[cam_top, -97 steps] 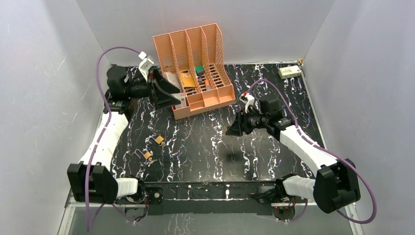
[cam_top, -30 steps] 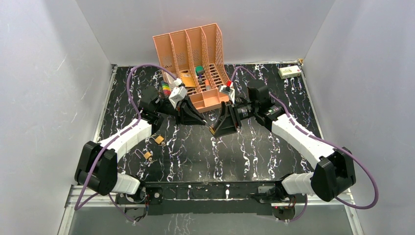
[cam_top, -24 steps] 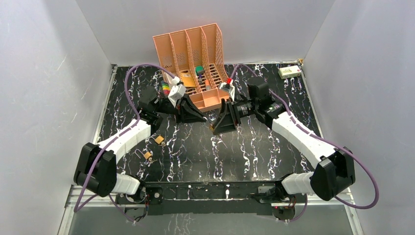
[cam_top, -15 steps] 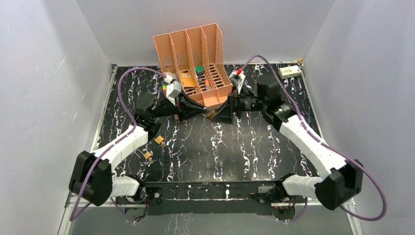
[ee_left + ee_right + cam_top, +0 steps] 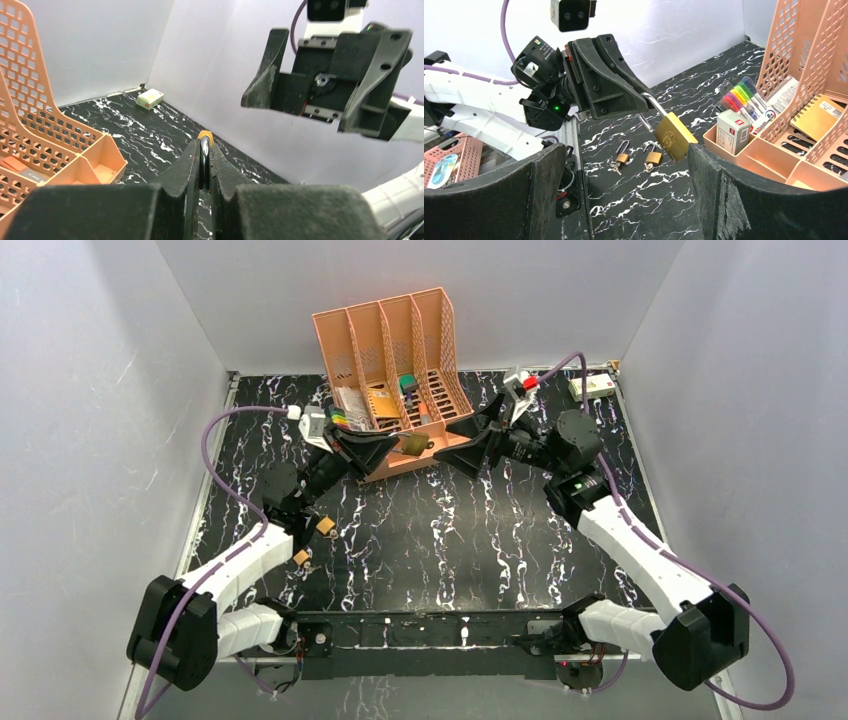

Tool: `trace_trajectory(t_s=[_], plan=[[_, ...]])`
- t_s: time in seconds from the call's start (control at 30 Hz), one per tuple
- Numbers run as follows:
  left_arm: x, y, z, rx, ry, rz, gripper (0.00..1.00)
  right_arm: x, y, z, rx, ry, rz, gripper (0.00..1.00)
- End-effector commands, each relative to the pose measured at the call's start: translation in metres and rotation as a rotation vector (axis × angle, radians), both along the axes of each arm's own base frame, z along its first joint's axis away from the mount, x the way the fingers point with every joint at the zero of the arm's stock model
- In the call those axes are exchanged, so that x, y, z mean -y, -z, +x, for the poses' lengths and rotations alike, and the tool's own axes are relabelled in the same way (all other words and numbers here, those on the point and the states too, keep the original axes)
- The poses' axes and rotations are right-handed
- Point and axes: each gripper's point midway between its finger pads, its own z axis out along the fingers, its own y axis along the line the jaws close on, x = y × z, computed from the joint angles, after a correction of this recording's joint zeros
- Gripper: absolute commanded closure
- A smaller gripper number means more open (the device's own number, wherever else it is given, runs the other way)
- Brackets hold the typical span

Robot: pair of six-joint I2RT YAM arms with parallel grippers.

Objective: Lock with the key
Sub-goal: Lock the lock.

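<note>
One big brass padlock [image 5: 675,136] hangs pinched in left pincer [image 5: 644,99].

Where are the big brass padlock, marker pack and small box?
big brass padlock [image 5: 675,136]: right wrist view, middle of its brass body.
marker pack [image 5: 744,97]: right wrist view, on the coloured barrels.
small box [image 5: 150,98]: left wrist view, on its top face.

A blocky brass padlock [image 5: 416,445] sticks out from the left jaws, just short of the parted right jaws.
</note>
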Motion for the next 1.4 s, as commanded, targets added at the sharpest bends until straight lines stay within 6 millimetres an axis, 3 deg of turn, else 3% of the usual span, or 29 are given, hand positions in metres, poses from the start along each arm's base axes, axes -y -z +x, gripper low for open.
trace_trajectory(t_s=[0.0, 0.2, 0.53, 0.6, 0.7, 0.77, 1.07, 1.37], plan=[[-0.022, -0.066, -0.016, 0.128, -0.047, -0.221, 1.0, -0.005, -0.02, -0.006, 0.141, -0.053, 0.092, 0.02], [-0.017, -0.078, -0.023, 0.112, 0.02, -0.248, 1.0, -0.011, -0.003, 0.0, 0.157, -0.068, 0.073, 0.02], [-0.015, -0.085, -0.034, 0.14, 0.058, -0.24, 1.0, -0.017, -0.005, 0.01, 0.203, -0.071, 0.07, 0.02], [-0.017, -0.086, -0.035, 0.141, 0.055, -0.247, 0.89, -0.02, -0.003, 0.013, 0.196, -0.079, 0.069, 0.02], [-0.019, -0.09, -0.043, 0.194, 0.06, -0.244, 1.0, -0.023, 0.0, 0.016, 0.187, -0.078, 0.065, 0.02], [-0.019, -0.091, -0.046, 0.208, 0.064, -0.243, 1.0, -0.024, 0.001, 0.017, 0.189, -0.079, 0.063, 0.02], [-0.018, -0.095, -0.05, 0.21, 0.09, -0.252, 1.0, -0.041, 0.002, 0.003, 0.216, -0.201, 0.059, 0.05], [-0.018, -0.096, -0.055, 0.229, 0.106, -0.261, 1.0, -0.056, 0.007, -0.006, 0.222, -0.299, 0.064, 0.2]])
